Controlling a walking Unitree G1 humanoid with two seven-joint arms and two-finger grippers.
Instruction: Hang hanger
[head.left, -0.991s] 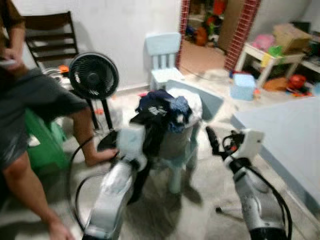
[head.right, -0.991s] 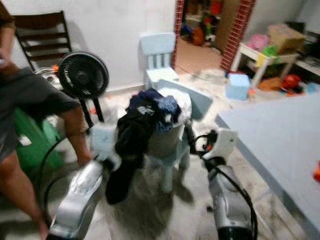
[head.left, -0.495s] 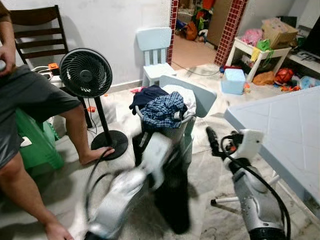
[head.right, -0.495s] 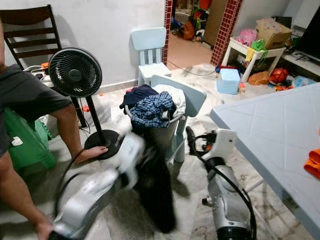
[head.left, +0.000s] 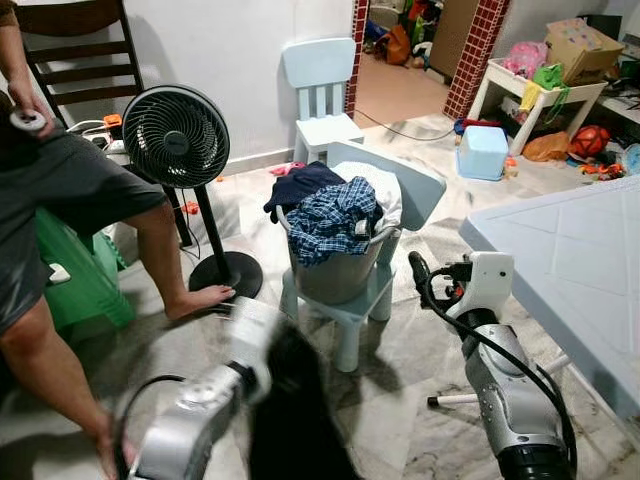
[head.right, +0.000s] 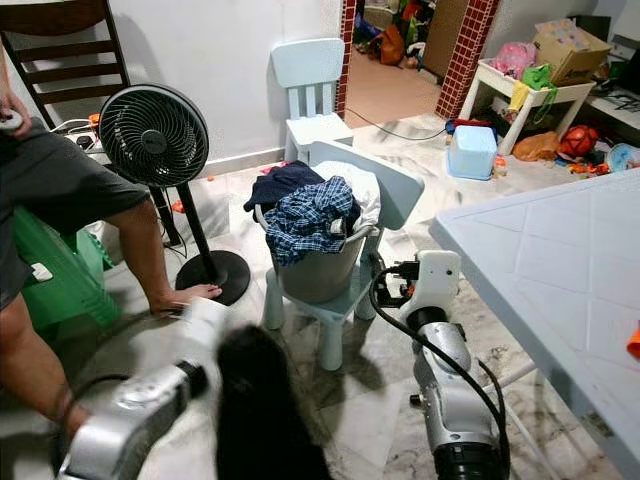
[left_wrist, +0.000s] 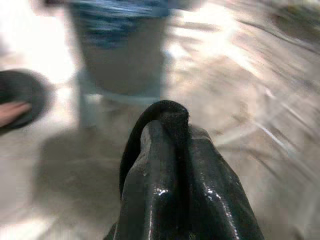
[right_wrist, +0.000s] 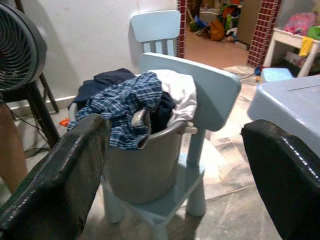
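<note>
A dark garment (head.left: 295, 420) is being held low in front of the robot by the left gripper (left_wrist: 172, 150), whose two black fingers are being pressed together on a fold of the cloth in the left wrist view; in the head views this gripper is blurred and covered by the hanging cloth. No hanger can be made out in the garment or elsewhere, so its position cannot be told. The right gripper (right_wrist: 175, 175) is being held forward beside the small pale blue chair (head.left: 420, 190), with its fingers (right_wrist: 60, 170) spread wide apart and nothing between them; the right wrist view is showing this gap plainly, whereas the head views are showing only one black finger ahead of the white wrist housing. A grey laundry basket (head.left: 335, 275) is being carried on the seat of that chair, and a blue checked shirt (head.left: 335, 215), a navy item and a white item are being heaped over its rim. A black standing fan (head.left: 175, 135) is being seen to the robot's left of the basket, and a second pale blue chair (head.left: 322, 90) is standing against the wall behind. A seated person (head.left: 70, 200) is being seen at the far left, one bare foot resting beside the fan base. A pale blue table (head.left: 570, 260) is occupying the right side.
</note>
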